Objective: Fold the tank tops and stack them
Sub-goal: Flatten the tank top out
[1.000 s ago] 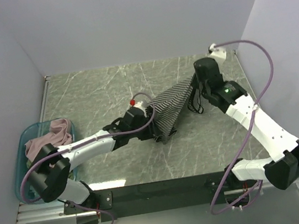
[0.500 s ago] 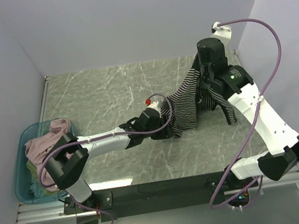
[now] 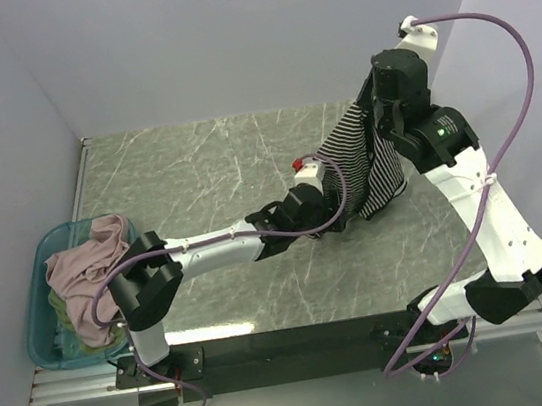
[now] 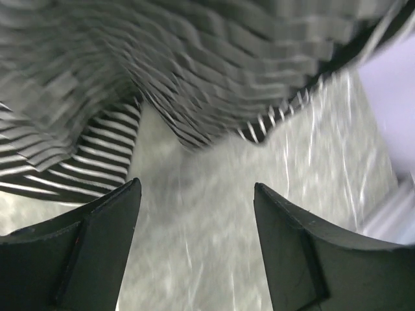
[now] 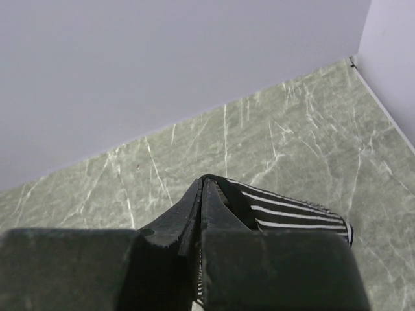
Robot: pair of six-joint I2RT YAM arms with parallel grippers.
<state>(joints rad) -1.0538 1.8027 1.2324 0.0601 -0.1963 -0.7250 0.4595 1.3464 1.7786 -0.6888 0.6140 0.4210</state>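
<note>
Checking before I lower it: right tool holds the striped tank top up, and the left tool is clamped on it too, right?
No: the left tool is open and holds nothing, as the left wrist view shows. The right tool does hold the striped tank top up.

The left arm (image 3: 206,245) is reaching from the lower left of the overhead frame toward the centre, stretched long and low, with its wrist sitting just right of the middle. The left gripper (image 4: 196,191) is standing spread wide, with nothing between its fingers (image 4: 104,246). The right arm (image 3: 502,231) is rising along the right edge, elbow bending at the lower right, wrist lifted high in the upper right. The right gripper (image 5: 202,184) is pinching closed on an edge of the striped tank top (image 5: 285,210).
</note>
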